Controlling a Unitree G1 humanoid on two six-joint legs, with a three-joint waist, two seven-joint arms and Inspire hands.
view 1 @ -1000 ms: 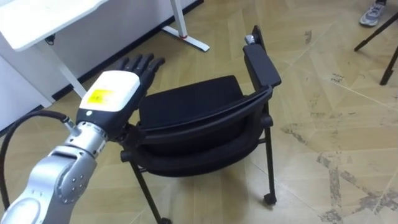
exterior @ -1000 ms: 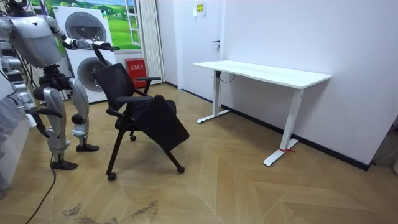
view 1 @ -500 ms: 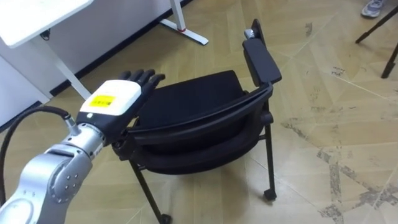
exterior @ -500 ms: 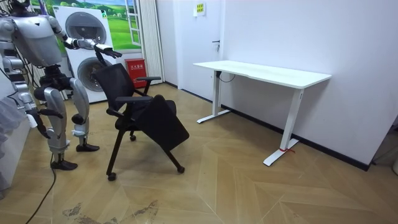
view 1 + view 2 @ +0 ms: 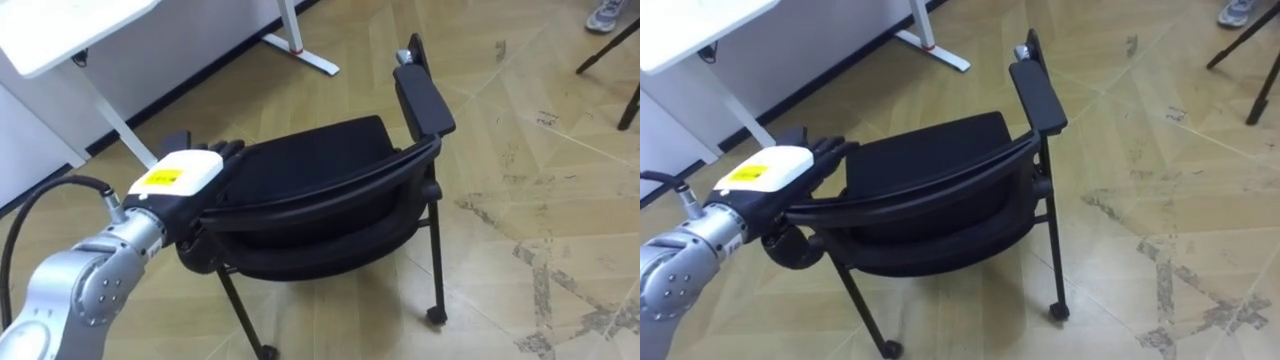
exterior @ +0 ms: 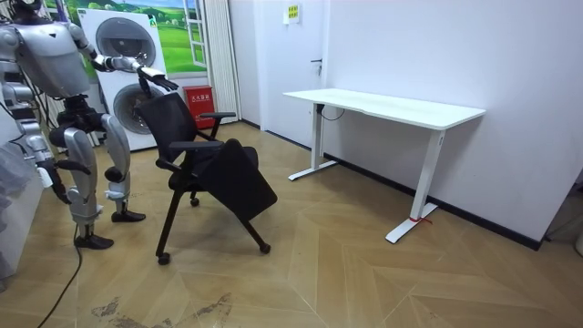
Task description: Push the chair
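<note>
Change noted: the left robot hand has dropped from above the chair onto the left end of its backrest, fingers together and bent over its top. Contact is made, so pushing can begin. The chair stands on the floor directly before the robot. Its seat faces away towards the desk, and the backrest's long axis runs crosswise.

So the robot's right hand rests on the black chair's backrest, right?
No, it is the left hand, entering from the lower left in the left eye view, that rests on the black chair's backrest.
</note>
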